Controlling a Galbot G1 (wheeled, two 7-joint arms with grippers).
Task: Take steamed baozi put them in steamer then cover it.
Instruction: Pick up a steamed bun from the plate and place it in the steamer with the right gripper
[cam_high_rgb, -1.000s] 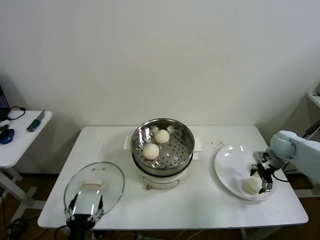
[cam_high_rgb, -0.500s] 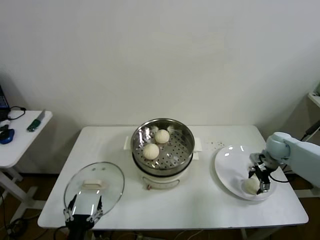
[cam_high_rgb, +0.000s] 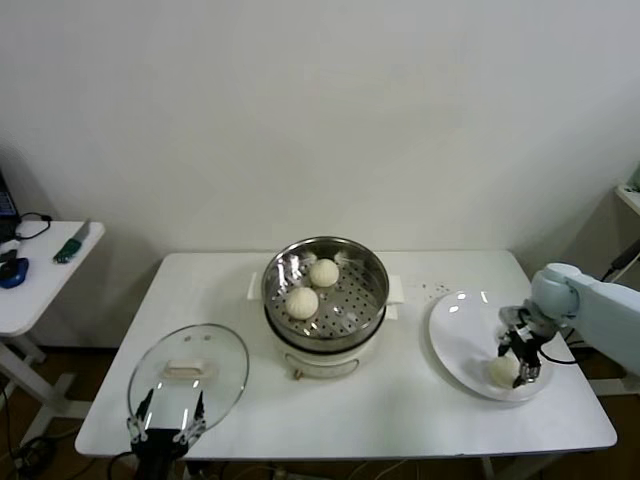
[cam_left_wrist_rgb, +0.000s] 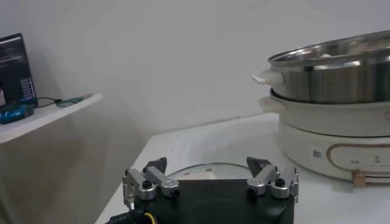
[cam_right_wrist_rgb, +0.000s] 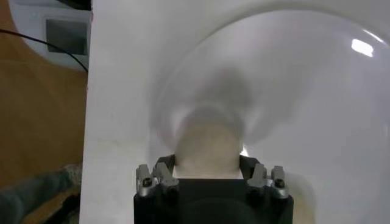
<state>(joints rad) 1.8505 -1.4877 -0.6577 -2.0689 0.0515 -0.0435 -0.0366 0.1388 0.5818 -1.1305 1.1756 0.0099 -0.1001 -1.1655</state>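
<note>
Left gripper (cam_high_rgb: 167, 425) parked at table's front edge over glass lid (cam_high_rgb: 188, 372), fingers spread wide; left wrist view confirms gap. Steamer (cam_high_rgb: 325, 285) centre, two baozi (cam_high_rgb: 302, 302) inside. Right gripper (cam_high_rgb: 521, 362) on plate (cam_high_rgb: 460, 335); right wrist view shows fingers touching both sides of one baozi (cam_right_wrist_rgb: 206, 141).

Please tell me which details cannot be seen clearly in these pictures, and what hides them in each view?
- Right wrist view: part of the baozi between the fingers of the right gripper is hidden by the gripper's own black body.
- Head view: the same baozi on the plate is partly covered by the right gripper.
- Left wrist view: the steamer is cut off by the edge, and its rim hides the inside.
- Head view: the left gripper is cut off by the bottom edge.
</note>
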